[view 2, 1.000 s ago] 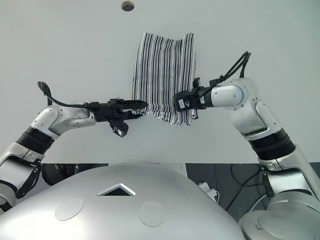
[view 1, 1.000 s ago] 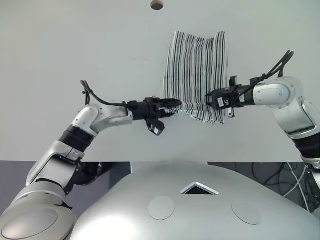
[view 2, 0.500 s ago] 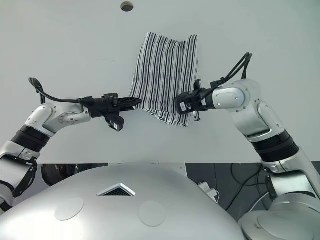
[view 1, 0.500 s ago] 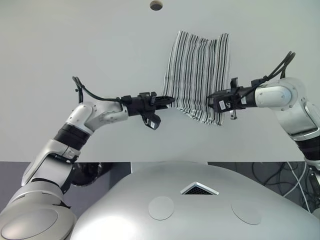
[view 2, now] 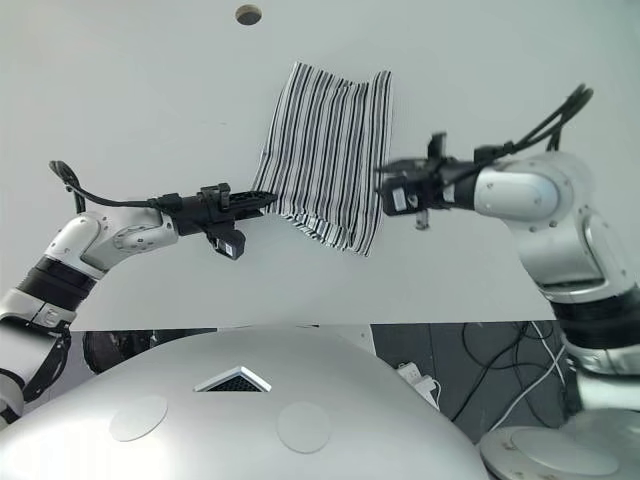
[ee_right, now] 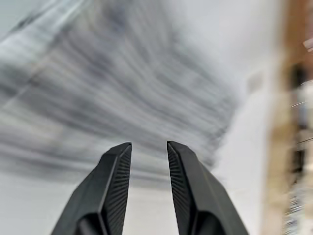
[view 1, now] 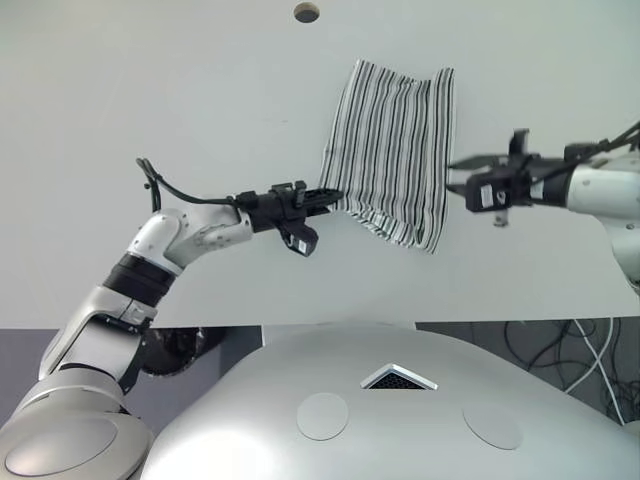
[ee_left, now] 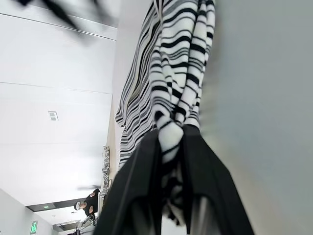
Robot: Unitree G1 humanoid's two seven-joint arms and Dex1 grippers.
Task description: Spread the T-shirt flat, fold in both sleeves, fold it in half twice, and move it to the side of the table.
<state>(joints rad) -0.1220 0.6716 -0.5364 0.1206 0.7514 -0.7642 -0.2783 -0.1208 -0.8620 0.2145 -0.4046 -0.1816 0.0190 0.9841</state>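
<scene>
The black-and-white striped T-shirt (view 1: 392,140) lies folded into a narrow rectangle on the white table (view 1: 150,90), right of centre. My left gripper (view 1: 334,194) is shut on its near left corner, and in the left wrist view a bunched fold of the cloth (ee_left: 171,139) sits pinched between the fingers (ee_left: 134,196). My right gripper (view 1: 453,164) hovers just off the shirt's right edge, apart from it. It is open, and nothing lies between its fingertips (ee_right: 120,152) in the right wrist view.
A small round hole (view 1: 306,13) is set in the table near the far edge. Bare tabletop stretches to the left of the shirt and along the near edge (view 1: 300,322).
My right gripper has let go of the shirt's near right part and pulled away to the right. My left gripper has closed on its corner, shifted slightly left and farther out.
</scene>
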